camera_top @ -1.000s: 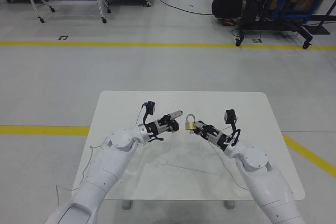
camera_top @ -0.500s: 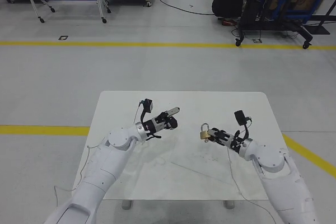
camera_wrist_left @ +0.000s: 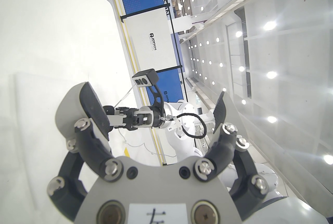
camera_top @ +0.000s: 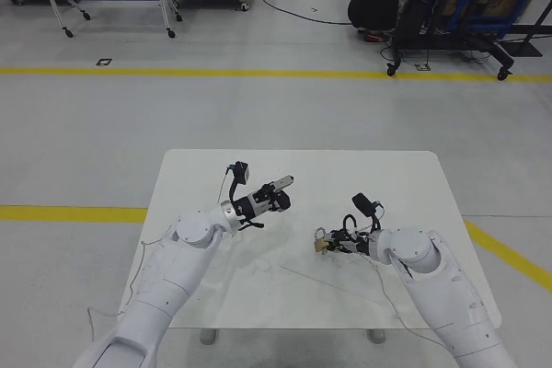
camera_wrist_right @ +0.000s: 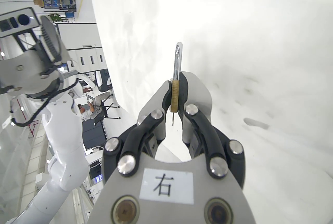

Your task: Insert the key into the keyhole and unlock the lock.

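Over the left-centre of the bench (camera_top: 386, 175), the left gripper (camera_top: 281, 189) is held with its fingers spread apart and nothing between them. To its right, the brass lock (camera_wrist_right: 174, 96) is clamped by its body in the right gripper (camera_top: 331, 244), with its shackle pointed away from the wrist.

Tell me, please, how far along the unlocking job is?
Done, probably: the key shows as a stub protruding from the padlock. In hand: the right gripper clamps the padlock; the left gripper hangs open, empty. Left: the shackle cannot be confirmed open.
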